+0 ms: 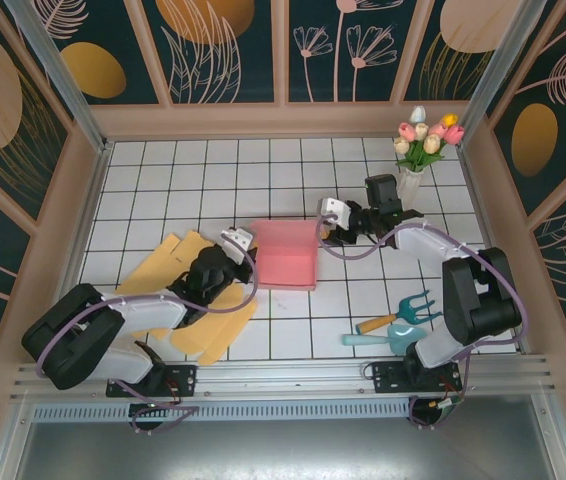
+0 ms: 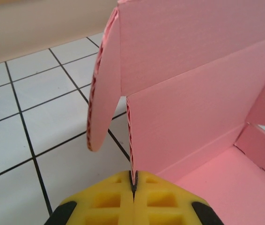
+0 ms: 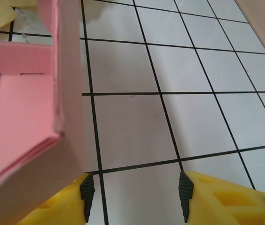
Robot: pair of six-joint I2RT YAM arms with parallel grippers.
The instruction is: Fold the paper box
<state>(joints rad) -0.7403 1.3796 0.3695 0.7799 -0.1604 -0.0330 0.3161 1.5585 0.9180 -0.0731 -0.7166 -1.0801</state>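
At table centre, pink paper box (image 1: 288,252), walls partly raised. Left gripper (image 2: 133,187) clenched on its 9 o'clock edge, likely anchoring it. Right gripper (image 3: 136,192) at 2 o'clock, jaws apart beside the upright flap (image 3: 69,93), grasping nothing.

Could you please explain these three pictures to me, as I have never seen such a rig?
It is two robot arms, left arm and right arm, bolted at the near edge of a table. One picture looks down from above; the other two come from cameras on the wrists. On the table are a half-folded pink box, yellow cardboard sheets, a vase of tulips and a fork and trowel. The left pincer is shut on a box wall's edge; the right pincer is open beside the box.
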